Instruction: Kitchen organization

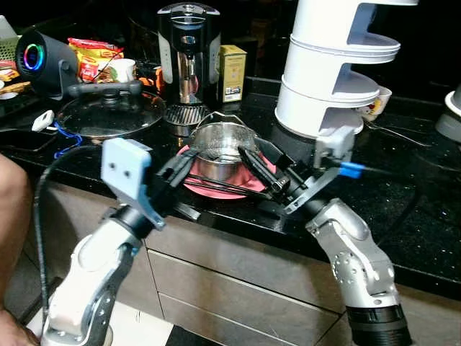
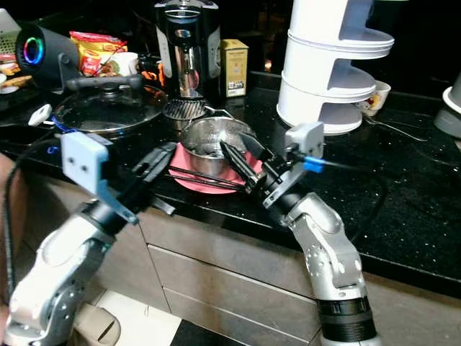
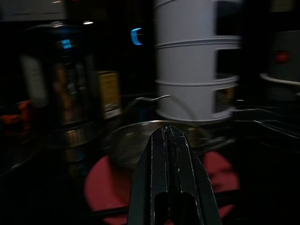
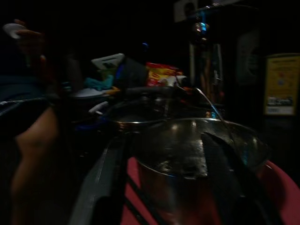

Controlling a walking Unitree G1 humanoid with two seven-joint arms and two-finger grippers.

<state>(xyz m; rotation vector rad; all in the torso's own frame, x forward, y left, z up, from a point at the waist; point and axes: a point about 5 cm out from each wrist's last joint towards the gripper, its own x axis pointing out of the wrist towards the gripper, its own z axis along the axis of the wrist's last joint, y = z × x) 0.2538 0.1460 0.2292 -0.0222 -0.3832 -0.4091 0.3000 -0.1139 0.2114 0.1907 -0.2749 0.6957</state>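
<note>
Two silver arms reach over the front edge of the black surface (image 1: 403, 216), toward a shiny pot (image 1: 223, 148). The pot sits on a pink mat (image 1: 248, 182) close to that front edge, near the middle. Dark sticks (image 2: 205, 176) lie across the mat in front of the pot.

The left pincer (image 1: 181, 167) comes in from the left and points at the pot's side. Its two black fingers are pressed together and hold nothing. Its tip is just beside the pot, but I cannot tell if it touches.

The right pincer (image 2: 238, 160) comes in from the right. Its fingers are spread apart, with one finger up by the pot's rim and the other lower, over the mat. From its wrist camera one finger crosses in front of the pot wall.

Behind the pot stands a coffee maker (image 1: 189, 50) with a yellow box (image 1: 232, 72) next to it. A glass lid (image 1: 108, 112) lies toward the left back. A tall white rack (image 1: 335, 65) stands toward the right back, with a bowl (image 1: 376, 104) beside it. A round speaker (image 1: 43, 61) with a glowing ring sits by the far left corner. A person's leg (image 1: 11, 216) is at the left edge.
</note>
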